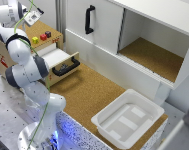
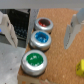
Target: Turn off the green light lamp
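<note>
In the wrist view three round buttons in metal rings sit in a row on the wooden box top: red [image 2: 43, 24], blue [image 2: 40, 39] and green [image 2: 34, 61]. My gripper [image 2: 40, 45] is open and empty, hovering above them. Its fingers [image 2: 71, 31] straddle the row, centred roughly over the blue button, with the green one just beside it. In the exterior view the gripper [image 1: 33, 18] hangs over the wooden box [image 1: 9, 52] at the exterior view's left. The arm hides the buttons there. I cannot tell which lamp is lit.
Yellow [image 1: 35, 39], red [image 1: 43, 36] and dark [image 1: 48, 34] blocks sit on the box top; the yellow one shows in the wrist view [image 2: 80, 65]. A drawer with a black handle [image 1: 65, 67] stands open. A white bin [image 1: 128, 117] and a white cabinet [image 1: 144, 30] are at the exterior view's right.
</note>
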You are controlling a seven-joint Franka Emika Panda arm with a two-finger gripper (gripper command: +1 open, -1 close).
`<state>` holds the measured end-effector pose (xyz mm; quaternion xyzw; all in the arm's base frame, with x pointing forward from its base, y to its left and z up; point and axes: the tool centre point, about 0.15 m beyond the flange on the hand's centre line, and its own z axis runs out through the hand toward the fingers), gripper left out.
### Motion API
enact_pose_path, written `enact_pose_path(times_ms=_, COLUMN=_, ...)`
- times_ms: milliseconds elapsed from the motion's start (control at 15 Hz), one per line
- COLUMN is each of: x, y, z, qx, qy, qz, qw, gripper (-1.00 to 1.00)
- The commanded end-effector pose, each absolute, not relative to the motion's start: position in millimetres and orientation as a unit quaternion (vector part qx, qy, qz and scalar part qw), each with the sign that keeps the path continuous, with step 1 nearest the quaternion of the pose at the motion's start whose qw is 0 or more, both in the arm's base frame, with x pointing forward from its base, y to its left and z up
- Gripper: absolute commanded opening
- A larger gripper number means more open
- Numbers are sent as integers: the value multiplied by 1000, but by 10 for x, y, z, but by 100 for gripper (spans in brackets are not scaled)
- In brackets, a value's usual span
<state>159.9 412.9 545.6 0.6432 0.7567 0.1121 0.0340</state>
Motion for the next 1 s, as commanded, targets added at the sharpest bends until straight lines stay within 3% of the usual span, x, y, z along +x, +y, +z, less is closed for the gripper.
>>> enact_pose_path(times_ms=0, x=1687, y=3342, z=5207, qx=711, qy=697, qz=92, qw=20, gripper=100)
enact_pose_path(times_ms=467, x=1747, y=1789, z=4890, qx=822, qy=561, qz=96, qw=-7, gripper=100)
enact_pose_path(times_ms=933, x=2476, y=960, z=4535, qx=911, qy=403, qz=80, qw=3, gripper=100)
